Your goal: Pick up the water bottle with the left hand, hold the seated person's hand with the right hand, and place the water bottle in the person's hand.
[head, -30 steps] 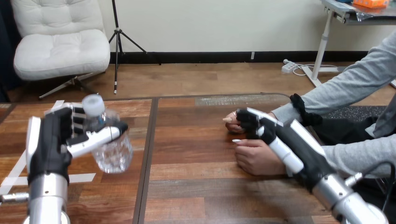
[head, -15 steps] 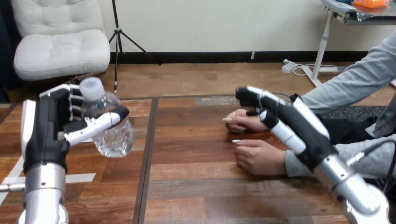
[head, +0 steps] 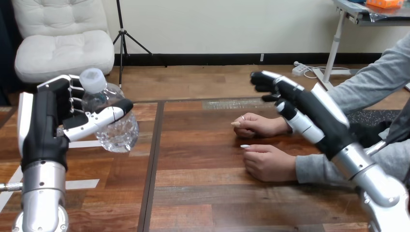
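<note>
Over the left side of the table, your left hand has its fingers and thumb wrapped round the water bottle. The bottle is up in the air and tipped a little. It is thin, clear plastic, so it is likely light and smooth. It may dent or slip if you squeeze hard. Hold it round the middle, below the cap. Your right hand hangs above the person's far hand, fingers loose, holding nothing. The person's near hand lies palm down too.
</note>
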You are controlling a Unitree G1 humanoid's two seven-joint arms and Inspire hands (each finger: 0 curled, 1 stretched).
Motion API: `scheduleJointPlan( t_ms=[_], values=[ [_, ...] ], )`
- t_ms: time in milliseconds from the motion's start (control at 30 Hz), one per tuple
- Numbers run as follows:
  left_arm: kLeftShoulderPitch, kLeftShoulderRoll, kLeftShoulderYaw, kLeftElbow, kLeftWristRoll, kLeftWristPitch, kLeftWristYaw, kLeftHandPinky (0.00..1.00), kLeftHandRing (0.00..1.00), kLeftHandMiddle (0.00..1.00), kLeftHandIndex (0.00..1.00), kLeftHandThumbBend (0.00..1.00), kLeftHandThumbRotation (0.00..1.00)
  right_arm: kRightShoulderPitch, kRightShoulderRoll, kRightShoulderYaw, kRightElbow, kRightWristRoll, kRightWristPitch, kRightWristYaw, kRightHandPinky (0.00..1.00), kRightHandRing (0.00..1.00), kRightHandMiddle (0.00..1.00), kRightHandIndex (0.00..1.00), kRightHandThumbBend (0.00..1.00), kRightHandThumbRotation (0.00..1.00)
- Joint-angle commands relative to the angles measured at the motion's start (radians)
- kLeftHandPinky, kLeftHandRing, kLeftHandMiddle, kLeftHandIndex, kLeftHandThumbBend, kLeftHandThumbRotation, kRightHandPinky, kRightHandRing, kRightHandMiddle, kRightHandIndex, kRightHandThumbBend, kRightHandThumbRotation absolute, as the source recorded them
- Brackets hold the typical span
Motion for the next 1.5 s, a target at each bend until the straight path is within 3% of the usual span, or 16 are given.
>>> scheduleJointPlan(
  t_ms=[0, 400, 633, 900, 1467],
  values=[
    [-0.078, 0.004, 0.016, -0.048, -0.006, -0.040, -0.004, 0.30, 0.34, 0.39, 0.40, 0.72, 0.00, -0.103, -0.042, -0.022, 0.071, -0.016, -0.038, -0.033, 0.85, 0.89, 0.88, 0.86, 0.99, 1.00],
    [-0.075, -0.002, 0.017, -0.054, -0.002, -0.038, -0.008, 0.30, 0.35, 0.39, 0.40, 0.72, 0.00, -0.186, -0.103, 0.016, 0.213, -0.151, -0.103, -0.136, 0.82, 0.87, 0.87, 0.85, 1.00, 1.00],
    [-0.071, -0.006, 0.019, -0.060, -0.006, -0.039, -0.011, 0.30, 0.35, 0.39, 0.40, 0.72, 0.00, -0.225, -0.129, 0.044, 0.283, -0.231, -0.101, -0.192, 0.80, 0.85, 0.86, 0.85, 1.00, 1.00],
    [-0.064, -0.008, 0.023, -0.068, -0.006, -0.044, -0.017, 0.29, 0.34, 0.39, 0.40, 0.73, 0.00, -0.261, -0.144, 0.077, 0.358, -0.287, -0.097, -0.225, 0.78, 0.84, 0.85, 0.85, 1.00, 1.00],
    [-0.055, -0.011, 0.026, -0.078, -0.006, -0.054, -0.021, 0.28, 0.34, 0.39, 0.40, 0.72, 0.00, -0.325, -0.180, 0.186, 0.463, -0.446, -0.051, -0.343, 0.76, 0.84, 0.87, 0.88, 1.00, 1.00]
  ],
)
